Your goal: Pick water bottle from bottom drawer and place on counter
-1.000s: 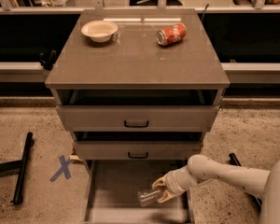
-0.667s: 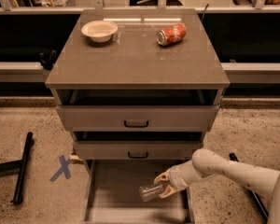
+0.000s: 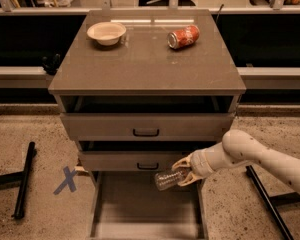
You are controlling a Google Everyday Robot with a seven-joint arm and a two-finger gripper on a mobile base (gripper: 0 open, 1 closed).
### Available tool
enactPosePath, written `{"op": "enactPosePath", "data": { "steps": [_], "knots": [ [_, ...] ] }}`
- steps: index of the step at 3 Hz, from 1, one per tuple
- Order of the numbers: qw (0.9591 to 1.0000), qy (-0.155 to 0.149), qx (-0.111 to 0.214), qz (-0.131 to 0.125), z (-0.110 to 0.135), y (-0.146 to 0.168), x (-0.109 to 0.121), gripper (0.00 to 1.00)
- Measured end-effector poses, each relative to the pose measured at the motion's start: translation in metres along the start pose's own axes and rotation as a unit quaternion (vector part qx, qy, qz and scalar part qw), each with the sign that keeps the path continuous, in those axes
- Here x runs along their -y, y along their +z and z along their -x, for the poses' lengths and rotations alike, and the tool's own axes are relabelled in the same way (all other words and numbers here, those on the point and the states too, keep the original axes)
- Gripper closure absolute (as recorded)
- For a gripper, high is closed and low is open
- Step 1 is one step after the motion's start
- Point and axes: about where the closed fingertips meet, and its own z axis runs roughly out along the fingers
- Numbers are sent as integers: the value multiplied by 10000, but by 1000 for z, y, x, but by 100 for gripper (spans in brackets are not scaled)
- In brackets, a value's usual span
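Observation:
The clear water bottle [image 3: 169,179] lies sideways in my gripper [image 3: 184,171], held in the air above the open bottom drawer [image 3: 140,209], just in front of the middle drawer's face. The gripper is shut on the bottle's right end; its cream fingers [image 3: 182,162] wrap above and below it. My white arm [image 3: 260,159] reaches in from the right. The counter [image 3: 145,59] is the glossy grey-brown top of the cabinet, well above the gripper.
A pale bowl [image 3: 106,33] sits at the counter's back left and a red soda can [image 3: 183,36] lies at its back right. Two shallower drawers with black handles [image 3: 146,132] stand slightly open. A black stand leg [image 3: 24,179] and a blue tape X [image 3: 67,179] are on the floor at left.
The gripper has lifted the bottle up out of the bottom drawer, from near its floor to level with the middle drawer's front.

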Motion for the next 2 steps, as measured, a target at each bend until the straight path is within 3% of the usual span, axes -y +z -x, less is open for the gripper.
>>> {"op": "enactPosePath", "data": {
  "steps": [1,2],
  "knots": [
    [9986,-277,-349,-288,26,-52,25,100],
    [9935,-595,-649,-716,59,-111,32,100]
  ]
}}
